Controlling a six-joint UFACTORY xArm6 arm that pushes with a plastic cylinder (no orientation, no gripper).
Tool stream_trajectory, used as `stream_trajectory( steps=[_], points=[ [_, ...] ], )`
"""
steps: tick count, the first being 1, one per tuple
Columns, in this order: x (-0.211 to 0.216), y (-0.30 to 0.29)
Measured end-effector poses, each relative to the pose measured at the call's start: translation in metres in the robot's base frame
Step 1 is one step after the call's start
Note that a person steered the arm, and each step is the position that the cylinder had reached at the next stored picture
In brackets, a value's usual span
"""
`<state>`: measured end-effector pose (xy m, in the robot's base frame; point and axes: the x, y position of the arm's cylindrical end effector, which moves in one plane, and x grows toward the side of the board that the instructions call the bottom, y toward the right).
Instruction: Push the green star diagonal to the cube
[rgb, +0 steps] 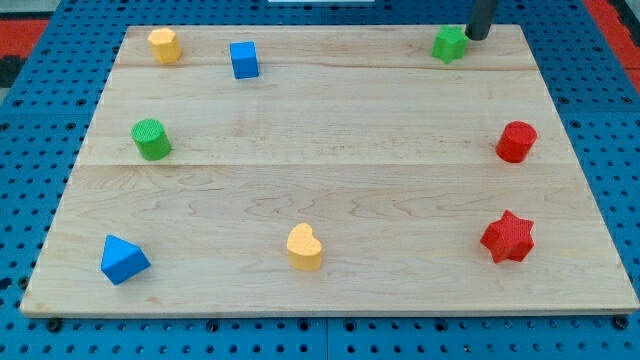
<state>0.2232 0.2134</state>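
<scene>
Camera view: my tip (475, 37) beside green star (449, 45), upper right.

Along the view's top of the board (330, 110): yellow block (164, 45), blue cube (243, 59) just to its right, green star (449, 44) far right, my tip (474, 37) just beside it on the right. Mid-height: green cylinder (151, 139) left, red cylinder (517, 141) right. Along the bottom, left to right: blue wedge (123, 259), yellow heart (304, 247), red star (508, 237).

A pale wooden board (330, 180) of joined planks (seams running across the view) lies on a blue perforated surface (40, 120). Red patches (30, 35) show at the view's top corners. Light is even and soft.
</scene>
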Motion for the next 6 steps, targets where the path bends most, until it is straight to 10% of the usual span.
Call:
stream_trajectory(
  steps=[3, 5, 6],
  points=[
    [-0.004, -0.135],
    [0.081, -0.209],
    [0.027, -0.206]
  ],
)
